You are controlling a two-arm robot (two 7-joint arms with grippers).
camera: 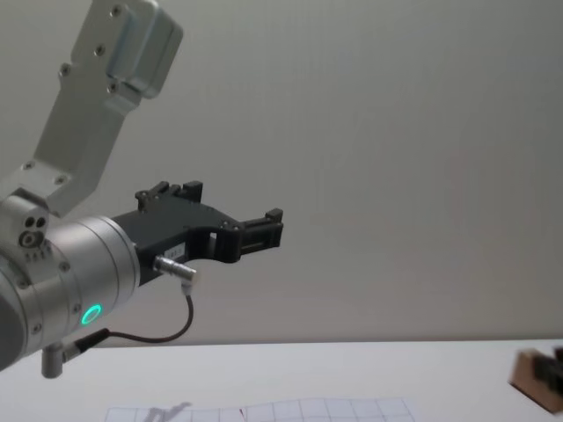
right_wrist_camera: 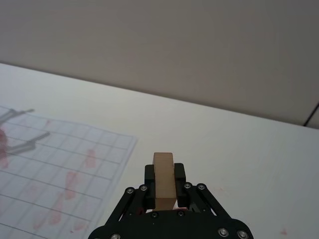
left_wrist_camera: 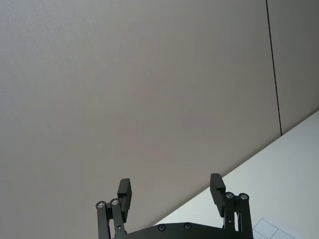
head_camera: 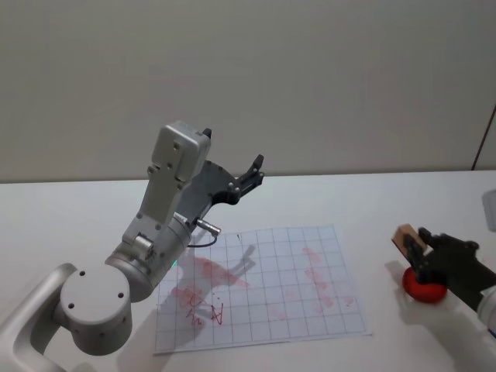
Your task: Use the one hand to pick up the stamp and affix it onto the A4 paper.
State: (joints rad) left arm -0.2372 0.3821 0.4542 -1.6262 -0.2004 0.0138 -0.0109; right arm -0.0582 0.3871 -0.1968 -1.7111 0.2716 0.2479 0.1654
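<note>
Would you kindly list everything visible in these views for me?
stamp: one, pale brown wood, held in the right pincer, right of the paper.
red pad: one, red, on the table, partly hidden by the right pincer.
A4 paper: one, white with grey grid, flat on the table.
ink marks: several, red, on the paper.
table: one, white.
left pincer: one, black, open, raised over the paper's left side.
right pincer: one, black, shut on the stamp.
</note>
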